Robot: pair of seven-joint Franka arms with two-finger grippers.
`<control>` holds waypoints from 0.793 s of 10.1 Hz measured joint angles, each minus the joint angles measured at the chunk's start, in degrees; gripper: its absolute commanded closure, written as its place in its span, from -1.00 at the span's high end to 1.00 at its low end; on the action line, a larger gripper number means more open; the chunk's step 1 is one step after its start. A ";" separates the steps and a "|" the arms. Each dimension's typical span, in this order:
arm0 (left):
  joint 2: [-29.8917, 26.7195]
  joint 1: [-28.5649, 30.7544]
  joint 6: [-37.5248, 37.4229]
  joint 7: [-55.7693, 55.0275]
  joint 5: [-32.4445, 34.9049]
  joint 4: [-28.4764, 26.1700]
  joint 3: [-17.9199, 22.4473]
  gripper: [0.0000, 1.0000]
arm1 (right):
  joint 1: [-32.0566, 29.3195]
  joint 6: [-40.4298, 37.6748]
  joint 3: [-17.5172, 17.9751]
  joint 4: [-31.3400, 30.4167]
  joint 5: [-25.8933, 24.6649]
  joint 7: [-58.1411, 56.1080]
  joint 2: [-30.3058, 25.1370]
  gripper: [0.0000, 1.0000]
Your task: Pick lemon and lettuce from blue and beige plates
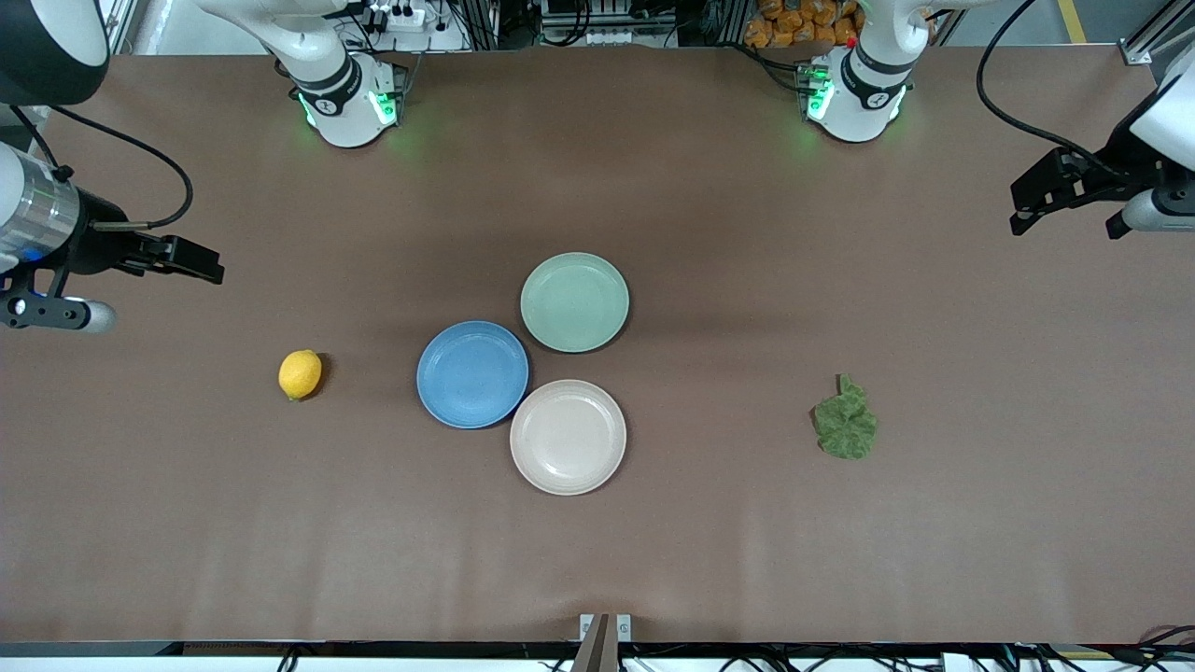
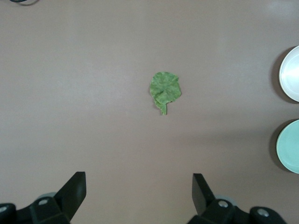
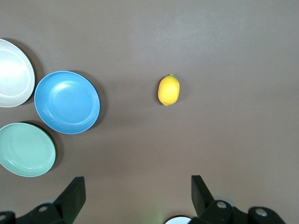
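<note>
table [image 1: 840, 233] holds lemon [image 1: 300, 374], lettuce [image 1: 845, 422], bare plates [image 1: 472, 374].

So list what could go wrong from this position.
1. The lemon and lettuce lie on the bare table, not on the blue plate or beige plate, so reaching for the plates would likely find nothing.
2. The lemon is rounded; the open right gripper could nudge it into a roll.
3. The lettuce lies flat; the open left gripper may scrape the table or pinch only an edge.
</note>
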 measured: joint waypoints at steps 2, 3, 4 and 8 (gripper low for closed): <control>0.03 0.86 0.00 0.00 0.00 -0.14 0.01 1.00 | 0.01 0.00 0.04 -0.43 0.00 0.00 -0.25 1.00; 0.08 0.96 0.00 0.00 0.00 -0.26 0.01 1.00 | 0.01 0.00 0.04 -0.47 0.00 0.00 -0.31 1.00; 0.11 0.96 0.00 0.00 0.00 -0.38 -0.01 1.00 | 0.01 0.00 0.04 -0.50 0.00 -0.01 -0.34 1.00; 0.11 0.96 0.00 0.00 0.00 -0.75 -0.09 1.00 | -0.05 2.50 0.17 -2.46 0.00 -1.16 -1.26 1.00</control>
